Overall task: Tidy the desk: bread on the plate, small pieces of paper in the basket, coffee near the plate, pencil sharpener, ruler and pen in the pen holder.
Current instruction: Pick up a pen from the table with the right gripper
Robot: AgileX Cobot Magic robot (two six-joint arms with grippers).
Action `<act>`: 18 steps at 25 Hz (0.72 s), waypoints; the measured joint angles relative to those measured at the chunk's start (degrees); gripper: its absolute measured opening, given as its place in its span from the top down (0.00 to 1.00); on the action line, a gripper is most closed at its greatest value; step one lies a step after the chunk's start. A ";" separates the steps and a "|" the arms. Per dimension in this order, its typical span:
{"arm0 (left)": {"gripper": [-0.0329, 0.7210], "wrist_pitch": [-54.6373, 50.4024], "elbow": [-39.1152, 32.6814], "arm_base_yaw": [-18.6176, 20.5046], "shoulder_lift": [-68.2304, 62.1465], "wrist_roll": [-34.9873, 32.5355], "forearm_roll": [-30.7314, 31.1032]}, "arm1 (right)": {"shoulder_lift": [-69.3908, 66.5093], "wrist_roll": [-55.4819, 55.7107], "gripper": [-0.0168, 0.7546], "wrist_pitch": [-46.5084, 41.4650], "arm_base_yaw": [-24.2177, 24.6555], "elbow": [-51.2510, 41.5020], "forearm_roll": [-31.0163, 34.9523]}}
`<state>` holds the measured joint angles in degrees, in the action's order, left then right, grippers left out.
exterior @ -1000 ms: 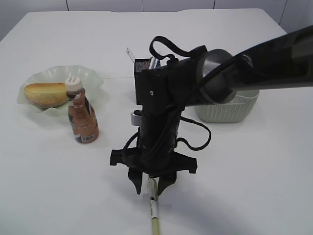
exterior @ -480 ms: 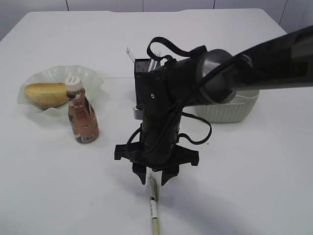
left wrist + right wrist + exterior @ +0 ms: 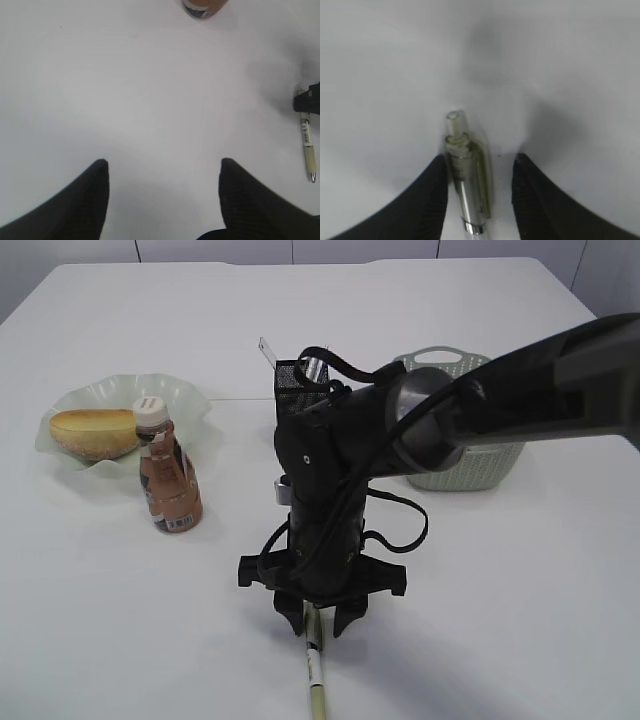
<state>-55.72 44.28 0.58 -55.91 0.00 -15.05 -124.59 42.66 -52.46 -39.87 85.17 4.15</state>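
Right wrist view puts the pen (image 3: 465, 180) directly between my right fingertips (image 3: 477, 200): its clicker end and clip sit in the gap, the left pad (image 3: 432, 195) touching or nearly touching the barrel, the right pad well clear of it. So my right fingers are spread around the pen, not yet pinching it. The pen's long axis runs straight out from my wrist, parallel to the fingers rather than across them, so closing should catch the barrel side-on near the clip.

The exterior view shows what the wrist camera cannot: the rest of the pen (image 3: 314, 665) lying flat on the table (image 3: 520, 600), trailing out from under my right gripper (image 3: 318, 625) toward the table's near edge. My hold would be at one end, so I judge the free end may droop or swing once lifted.

My left gripper (image 3: 162, 200) is spread open over bare table, holding nothing; from there the pen (image 3: 306, 145) lies far off to the right, so the right arm is plainly the nearer one.

Beyond my right fingers stands the pen holder (image 3: 295, 390), with a ruler (image 3: 268, 352) sticking out of it, and beside it the basket (image 3: 465, 455). Off to the far side, the coffee (image 3: 166, 468) stands just beside the plate (image 3: 190, 400), bread (image 3: 95, 432) on it.
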 joint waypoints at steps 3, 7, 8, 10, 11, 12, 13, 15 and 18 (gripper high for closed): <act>0.29 0.00 0.00 0.00 0.00 0.00 0.00 | -0.21 0.00 0.57 0.09 0.00 0.00 0.08; 0.29 0.64 0.00 0.00 0.00 0.00 0.00 | -0.30 0.00 0.63 0.13 0.00 0.00 0.08; 0.29 0.90 0.00 0.00 0.00 0.00 0.00 | -0.30 0.00 0.66 0.13 0.00 0.00 0.08; 0.29 1.13 0.00 0.00 0.00 0.00 0.00 | -0.30 -0.14 0.74 0.02 0.00 0.00 0.13; 0.29 1.19 0.00 0.00 0.00 0.00 0.00 | -0.33 -0.64 0.77 0.02 0.00 0.00 0.41; 0.29 1.28 0.00 0.00 0.00 0.00 0.00 | -0.43 -1.32 0.80 0.02 0.00 0.00 0.53; 0.29 1.28 0.00 0.00 0.00 0.00 0.00 | -0.43 -1.74 0.82 0.02 0.00 0.00 0.67; 0.29 1.28 0.00 0.00 0.00 0.00 0.00 | -0.43 -2.53 0.85 0.02 0.00 0.00 0.80; 0.29 1.28 0.00 0.00 0.00 0.00 0.00 | -0.43 -4.54 0.86 0.02 0.00 0.00 1.34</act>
<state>-54.44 44.28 0.58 -55.91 0.00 -15.05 -125.01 38.12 -52.43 -39.87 85.17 5.49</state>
